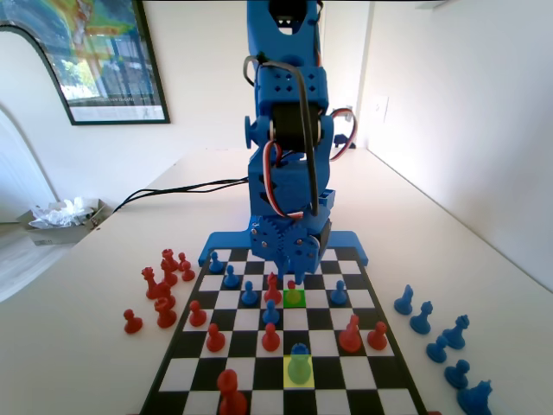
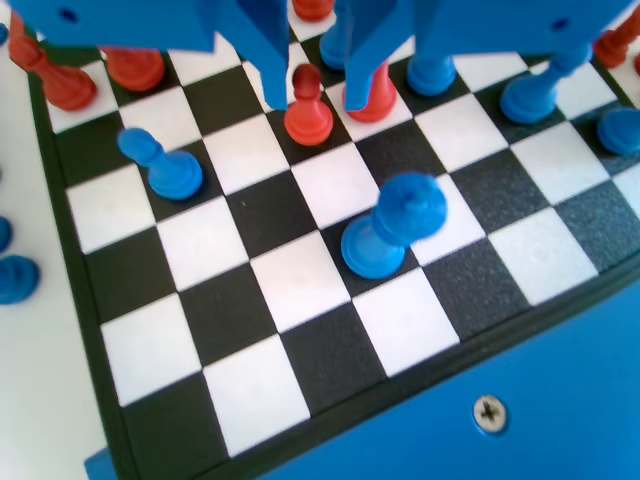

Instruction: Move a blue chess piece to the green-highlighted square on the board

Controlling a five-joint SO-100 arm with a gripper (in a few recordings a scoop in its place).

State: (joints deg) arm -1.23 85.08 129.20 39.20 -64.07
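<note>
Clearing the green square (image 1: 296,300) seems in hand: closed fingers (image 2: 275,70) are at its red pawn (image 2: 308,108), so next they should lift.

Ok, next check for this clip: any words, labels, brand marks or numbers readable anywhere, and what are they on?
None can be read.
The framed poster on the wall in the fixed view: coloured artwork with a pale lower margin; any print there is too small to make out.
The board: plain squares, no rank or file marks in sight.
The gripper and the pieces, such as the blue chess piece: no marks visible.
</note>
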